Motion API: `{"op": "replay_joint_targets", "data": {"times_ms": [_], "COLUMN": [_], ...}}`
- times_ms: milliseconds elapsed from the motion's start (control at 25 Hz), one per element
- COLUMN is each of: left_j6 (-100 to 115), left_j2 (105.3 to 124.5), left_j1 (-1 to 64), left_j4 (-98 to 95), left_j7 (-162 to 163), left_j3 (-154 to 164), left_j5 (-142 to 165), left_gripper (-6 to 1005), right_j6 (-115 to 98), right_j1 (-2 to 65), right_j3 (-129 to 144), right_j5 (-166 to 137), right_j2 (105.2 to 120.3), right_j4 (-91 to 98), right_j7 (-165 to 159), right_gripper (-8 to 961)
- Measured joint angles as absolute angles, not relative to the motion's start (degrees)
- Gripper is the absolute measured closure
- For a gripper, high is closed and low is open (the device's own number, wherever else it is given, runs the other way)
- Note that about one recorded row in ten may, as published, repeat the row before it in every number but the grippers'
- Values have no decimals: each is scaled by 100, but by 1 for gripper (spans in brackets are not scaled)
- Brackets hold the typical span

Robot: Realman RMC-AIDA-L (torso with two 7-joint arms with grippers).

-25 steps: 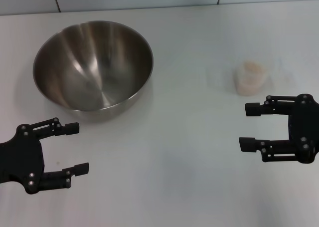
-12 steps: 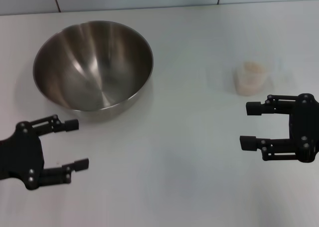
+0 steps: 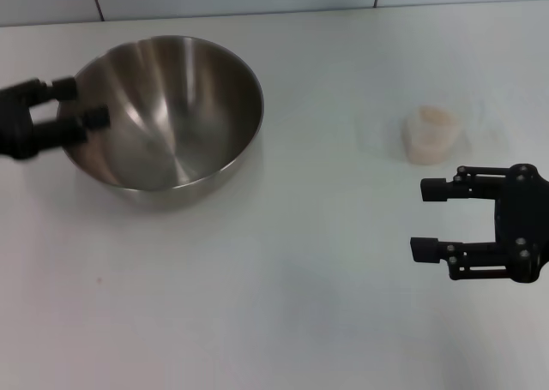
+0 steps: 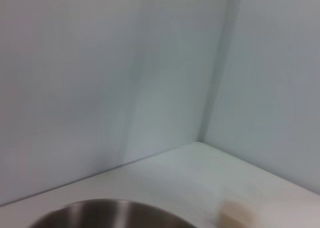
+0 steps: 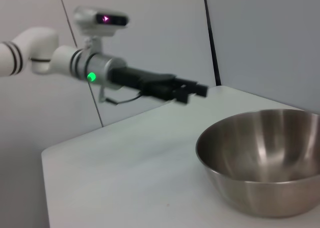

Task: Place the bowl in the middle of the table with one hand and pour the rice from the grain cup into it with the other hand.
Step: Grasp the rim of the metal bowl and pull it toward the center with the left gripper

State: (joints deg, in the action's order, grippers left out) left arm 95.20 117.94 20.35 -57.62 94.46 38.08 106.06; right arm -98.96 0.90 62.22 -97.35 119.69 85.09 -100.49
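Left gripper point(image 3: 86, 101) is up at the far left of the white table point(image 3: 283, 261), right at the left rim of the steel mixing bowl point(image 3: 171, 116). Its two black fingers point(image 3: 62, 87) are parted with a wide gap between them and point right toward the bowl; the nearer fingertip overlaps the rim line in the head view, the farther one sits just outside it. Whether either finger actually touches the metal cannot be told, and nothing is gripped between them. In the right wrist view the same gripper point(image 5: 189, 91) hangs in the air on its white arm point(image 5: 45, 57), above and beyond the bowl point(image 5: 265, 158), a green light glowing on the wrist.

Over on the right, the right gripper point(image 3: 431, 219) hovers well above the table at the near right, fingers spread wide apart, tips pointing left, holding nothing. Just beyond it, toward the far side, stands the small translucent grain cup point(image 3: 431, 135), upright, with pale rice point(image 3: 435, 116) heaped at its mouth. The cup is clear of the fingers and well apart from the bowl.

The bowl itself sits on the far left part of the table, upright, its shiny inside bare. The left wrist view catches only a sliver of the bowl's rim point(image 4: 110, 215), the grain cup and the grey wall panels point(image 4: 100, 72) behind.
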Motion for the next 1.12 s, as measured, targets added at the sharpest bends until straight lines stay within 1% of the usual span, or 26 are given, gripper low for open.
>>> {"op": "replay_joint_targets", "data": {"times_ms": [240, 280, 320, 440, 480, 520, 640, 760, 840, 920, 1120], "left_j6": [8613, 8250, 8250, 8249, 8367, 8367, 8556, 8663, 8666, 8668, 8710], "left_j2": [11802, 11717, 11717, 11602, 11564, 11564, 11547, 11617, 11735, 11803, 11831], "left_j1": [2378, 2709, 2709, 3131, 3386, 3386, 3775, 4145, 4354, 4467, 4553], "left_j4": [-6582, -6748, -6748, -6762, -6767, -6767, -6789, -6826, -6888, -6913, -6885], "left_j7": [11391, 12718, 12718, 13656, 14059, 14059, 14553, 14817, 14851, 14855, 14973], "left_j3": [3921, 4027, 4027, 4156, 4358, 4358, 4693, 4820, 4831, 4856, 5090], "left_j5": [11268, 12200, 12200, 13361, 13995, 13995, 14788, 15541, 15974, 16192, 16267], "left_gripper": [229, 230, 231, 233, 234, 235, 238, 240, 242, 243, 247], "right_j6": [-9913, -9919, -9919, -9903, -9898, -9898, -9906, -9941, -10002, -10151, -10549], "right_j1": [128, 130, 130, 153, 192, 192, 272, 369, 440, 508, 590], "right_j3": [6224, 6211, 6211, 6195, 6194, 6194, 6172, 6048, 5931, 5750, 5381], "right_j5": [-9577, -9517, -9517, -9494, -9463, -9463, -9395, -9364, -9359, -9354, -9290], "right_j2": [11957, 11950, 11950, 11949, 11944, 11944, 11933, 11926, 11923, 11918, 11917], "right_j4": [8362, 8311, 8311, 8200, 8065, 8065, 7794, 7491, 7294, 7116, 6852], "right_j7": [-9742, -9634, -9634, -9436, -9283, -9283, -8978, -8676, -8544, -8426, -8201], "right_gripper": [208, 208, 208, 208, 208, 208, 208, 207, 207, 207, 207]}}
